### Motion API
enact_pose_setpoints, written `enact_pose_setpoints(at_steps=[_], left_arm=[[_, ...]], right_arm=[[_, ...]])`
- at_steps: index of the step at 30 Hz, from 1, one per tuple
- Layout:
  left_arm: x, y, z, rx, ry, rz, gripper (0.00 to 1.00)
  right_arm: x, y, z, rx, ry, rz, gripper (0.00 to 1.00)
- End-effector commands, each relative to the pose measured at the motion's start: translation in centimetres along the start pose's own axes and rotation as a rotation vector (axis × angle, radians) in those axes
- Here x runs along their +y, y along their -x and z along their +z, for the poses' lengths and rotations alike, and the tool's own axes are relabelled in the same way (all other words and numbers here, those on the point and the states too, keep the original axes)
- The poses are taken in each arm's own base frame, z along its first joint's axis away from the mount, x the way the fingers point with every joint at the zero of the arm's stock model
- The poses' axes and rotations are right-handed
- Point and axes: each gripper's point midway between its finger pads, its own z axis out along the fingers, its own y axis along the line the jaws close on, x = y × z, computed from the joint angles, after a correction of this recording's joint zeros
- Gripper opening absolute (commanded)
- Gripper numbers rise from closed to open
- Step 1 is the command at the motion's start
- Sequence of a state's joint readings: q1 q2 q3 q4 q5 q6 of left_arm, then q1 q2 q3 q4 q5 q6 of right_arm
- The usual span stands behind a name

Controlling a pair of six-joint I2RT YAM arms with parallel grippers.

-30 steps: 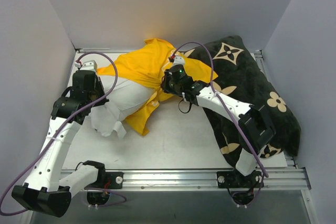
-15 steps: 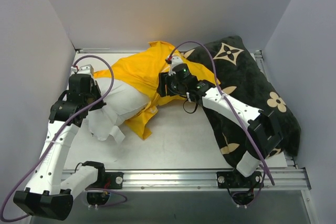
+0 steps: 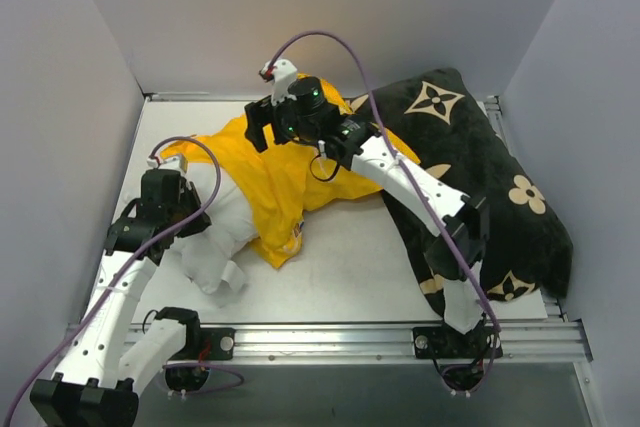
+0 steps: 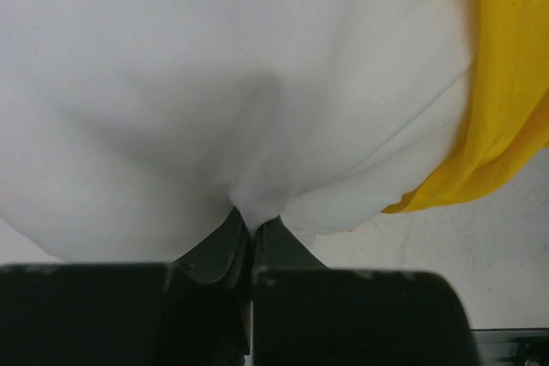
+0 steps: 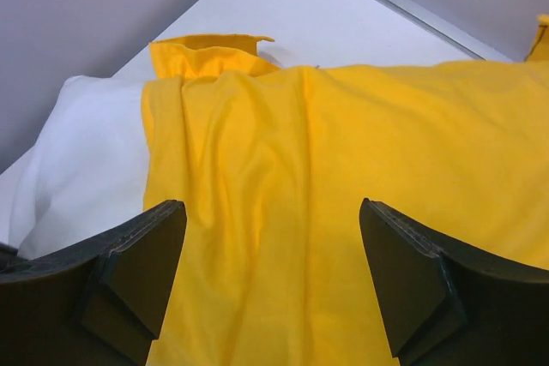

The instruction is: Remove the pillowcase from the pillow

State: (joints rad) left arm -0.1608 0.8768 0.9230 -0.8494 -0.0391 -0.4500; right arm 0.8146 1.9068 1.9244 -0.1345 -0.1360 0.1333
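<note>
Anchoring pillow (image 4: 214, 83) via left gripper (image 4: 251, 227), pressed together on white fold, lower centre. Hovering right gripper (image 5: 270, 212) spread wide over pillowcase (image 5: 343, 152), holding nothing; likely ready for grasp.

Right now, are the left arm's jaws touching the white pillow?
Touching. The left wrist view shows the left jaws shut tight on a pinched fold of the white pillow, with the fabric puckering into them.

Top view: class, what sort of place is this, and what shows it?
Probably a robot lab cell, not a bedroom: plain grey walls box in a white table, a left arm and right arm bolt to its metal rail, with a pillow as practice prop.
</note>
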Motion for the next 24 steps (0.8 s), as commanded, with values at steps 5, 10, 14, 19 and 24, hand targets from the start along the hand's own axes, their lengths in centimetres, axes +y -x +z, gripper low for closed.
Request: enact_pose_setpoints(at_steps=[5,10,14,19,24], left_arm=[[-1.7,0.1,0.3,-0.022,-0.107,-0.049,0.0],[-1.8,-0.4,0.5,-0.012,-0.113,-0.052,0.0],[-2.0,-0.1,0.3,-0.018,-0.124,-0.064,0.0],[-2.3,0.1,-0.4,-0.034,-0.138,-0.073,0.0],[-1.6,0.2,-1.1,-0.059,-0.109,-0.085,0.0]], right_arm=[[1.4,-4.9,7.0,0.146,-0.017,-0.133,0.86],[-0.7,-6.8,9.5,0.17,-0.134,-0.145,0.77],[-3.0,-6.6,9.4,0.161,-0.264,-0.152,0.29],[-9.6,-3.7,6.4,0.094,-0.55,-0.105,0.0],[-15.9,-1.2,2.6,0.048,-0.705,0.003,0.0]])
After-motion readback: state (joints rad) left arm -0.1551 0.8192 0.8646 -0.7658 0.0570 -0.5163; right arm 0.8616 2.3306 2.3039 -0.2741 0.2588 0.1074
